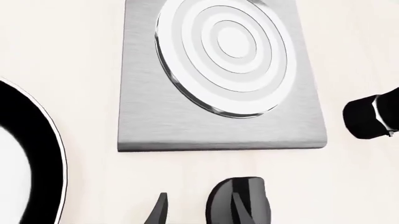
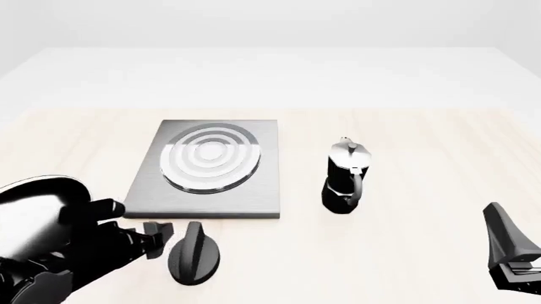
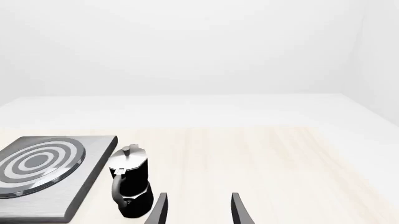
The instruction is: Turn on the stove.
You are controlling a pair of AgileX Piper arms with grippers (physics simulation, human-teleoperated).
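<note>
Resting on the pale desk (image 2: 406,133), the stove (image 2: 253,196) sits left of centre, its black knob (image 2: 195,252) just off its near edge. The left tool (image 2: 161,237) reaches the knob from the left, its two fingers apart. The right tool (image 3: 196,210), fingers apart, stands near right, a coffee pot (image 2: 345,177) between it and the stove.

Pale wooden table (image 2: 422,145), white backdrop.
</note>
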